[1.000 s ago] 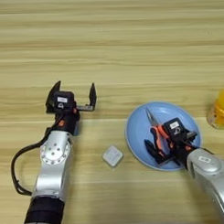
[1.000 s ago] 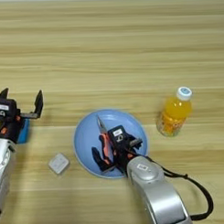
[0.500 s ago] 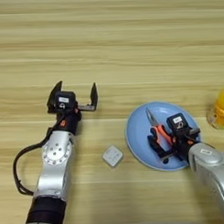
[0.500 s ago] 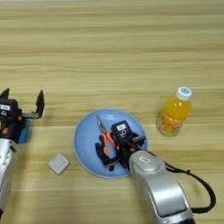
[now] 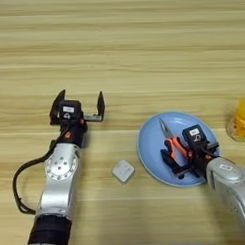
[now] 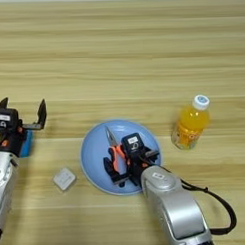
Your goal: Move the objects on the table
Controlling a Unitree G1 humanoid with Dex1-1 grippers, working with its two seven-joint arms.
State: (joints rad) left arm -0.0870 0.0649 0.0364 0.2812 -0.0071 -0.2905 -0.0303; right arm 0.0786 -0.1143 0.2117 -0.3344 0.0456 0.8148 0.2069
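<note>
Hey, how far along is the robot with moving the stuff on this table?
Not done yet: the pliers lie on the blue plate. In hand: nothing yet; the right gripper is over the plier handles, open and not gripping them. The left gripper is open, holding nothing, with the blue bar just below it. Untouched: the white block and juice bottle.

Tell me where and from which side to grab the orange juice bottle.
Grip the orange juice bottle around its body, below the white cap, coming in level from the robot's right. It stands upright and apart from the blue plate, with bare table around it. The round body suits jaws closing across it. The right gripper, nearest, is over the pliers on the plate.
</note>
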